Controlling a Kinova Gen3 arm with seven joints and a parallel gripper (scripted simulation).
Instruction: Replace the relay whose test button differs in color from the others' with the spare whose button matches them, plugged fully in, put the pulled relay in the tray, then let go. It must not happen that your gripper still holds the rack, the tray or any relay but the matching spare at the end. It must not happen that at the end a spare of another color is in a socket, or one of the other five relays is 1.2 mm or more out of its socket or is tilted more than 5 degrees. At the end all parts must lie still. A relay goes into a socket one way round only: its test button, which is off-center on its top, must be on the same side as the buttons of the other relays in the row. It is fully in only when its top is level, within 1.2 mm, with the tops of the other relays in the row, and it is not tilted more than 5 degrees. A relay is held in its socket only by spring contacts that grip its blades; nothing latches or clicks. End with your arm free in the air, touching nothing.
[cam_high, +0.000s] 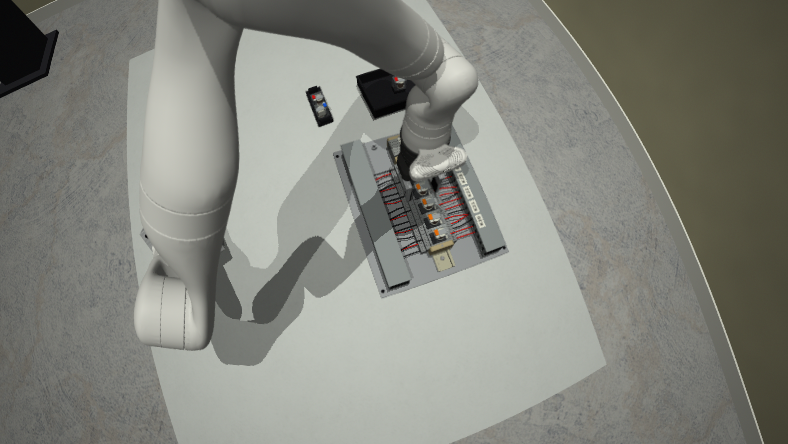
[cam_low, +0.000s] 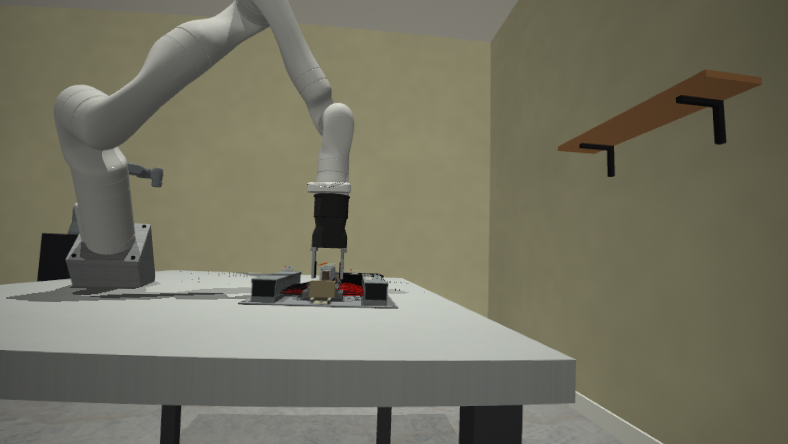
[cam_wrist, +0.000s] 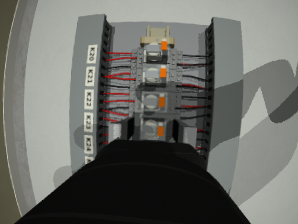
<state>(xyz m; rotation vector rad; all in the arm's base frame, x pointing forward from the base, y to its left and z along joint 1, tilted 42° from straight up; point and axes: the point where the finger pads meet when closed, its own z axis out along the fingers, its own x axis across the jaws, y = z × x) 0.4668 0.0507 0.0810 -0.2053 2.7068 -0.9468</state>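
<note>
Since the jaws are spread, with one finger at the left and one at the right of the orange-button relay (cam_high: 421, 190) (cam_wrist: 151, 129), nothing is pinched. The relay stands in the panel row, fourth from the near end; it is presumably the matching spare. The tray (cam_high: 379, 104) (cam_low: 361, 277), at the far side, holds a red-button relay (cam_high: 399, 83) (cam_low: 351, 270).

Release is the step in hand, apparently near the end of the task. Check seating first: the top should be level with the nearer relays (cam_high: 433, 220) (cam_wrist: 152, 76); the pictures do not settle that height. If level, raise the gripper (cam_high: 421, 186) (cam_low: 327, 274) (cam_wrist: 153, 126) straight up, without twist. A dragging finger could lift or tilt the relay, as only spring contacts retain it.

Orientation: top up, button toward the left in the top view, matching the nearer relays. The top's long axis appears to run left to right, across the row.
</note>
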